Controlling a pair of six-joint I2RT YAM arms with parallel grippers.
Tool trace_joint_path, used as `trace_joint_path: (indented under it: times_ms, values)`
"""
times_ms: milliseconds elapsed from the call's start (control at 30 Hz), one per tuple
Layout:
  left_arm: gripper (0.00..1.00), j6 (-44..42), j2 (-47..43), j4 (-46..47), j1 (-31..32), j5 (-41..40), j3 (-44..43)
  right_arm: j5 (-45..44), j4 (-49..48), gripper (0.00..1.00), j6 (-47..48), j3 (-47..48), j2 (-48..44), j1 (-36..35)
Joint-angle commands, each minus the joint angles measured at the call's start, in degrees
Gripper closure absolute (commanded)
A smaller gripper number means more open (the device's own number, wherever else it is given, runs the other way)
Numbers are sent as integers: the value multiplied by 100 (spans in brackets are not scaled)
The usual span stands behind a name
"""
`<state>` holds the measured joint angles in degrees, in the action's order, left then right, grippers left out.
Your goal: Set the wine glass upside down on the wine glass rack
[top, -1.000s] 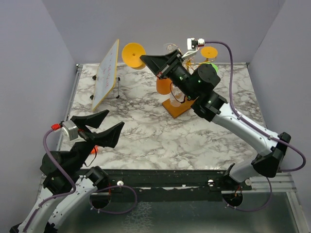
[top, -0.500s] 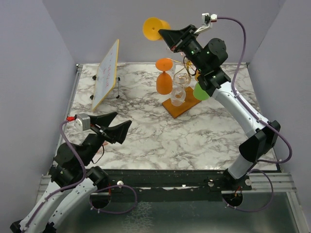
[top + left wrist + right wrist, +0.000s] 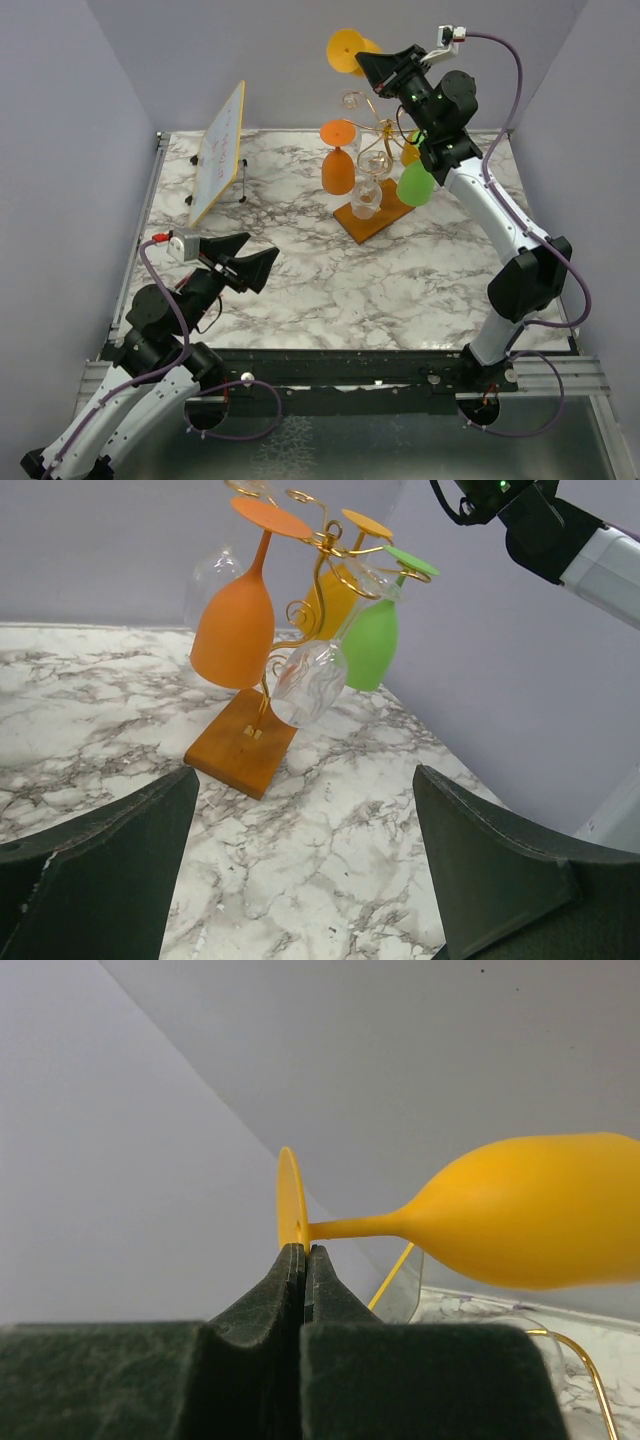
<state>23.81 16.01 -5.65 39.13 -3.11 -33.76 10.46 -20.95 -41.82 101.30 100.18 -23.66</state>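
My right gripper [image 3: 368, 62] is shut on the foot disc of a yellow wine glass [image 3: 345, 48] and holds it high in the air, up and left of the rack's top. In the right wrist view the glass [image 3: 530, 1225] lies sideways, its foot pinched between my closed fingertips [image 3: 303, 1250]. The wine glass rack [image 3: 372, 135], gold wire on a brown wooden base [image 3: 372, 218], carries an orange glass [image 3: 338, 168], a green glass [image 3: 415, 183], a clear glass [image 3: 365, 195] and a further yellow one, all hanging upside down. My left gripper [image 3: 255, 255] is open and empty at the front left, facing the rack [image 3: 268, 680].
A tilted whiteboard [image 3: 218, 150] stands at the back left of the marble table [image 3: 300, 280]. Grey walls close the back and sides. The right arm [image 3: 560, 540] reaches over the rack from the right.
My right arm has carried the yellow glass to the back and to the right, from left of the rack to above it. My left gripper has moved a little right.
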Motion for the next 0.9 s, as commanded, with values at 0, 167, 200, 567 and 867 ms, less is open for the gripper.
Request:
trace_joint_path:
  times_ms: [0,167,200,567,867]
  values:
    - [11,122,73,17,20,-58,80,-247,0,99,-189,-197,-84,166]
    - [11,135,77,-30,16,-108,83,-167,82,99,-460,-378,-104,314]
    - [12,126,78,-44,16,-118,79,-169,126,99,-497,-382,-102,336]
    - [11,122,84,-178,20,-220,44,-645,1216,99,-1232,-389,-207,449]
    - [11,174,131,-279,16,-375,23,-901,1773,99,-1696,-506,-340,520]
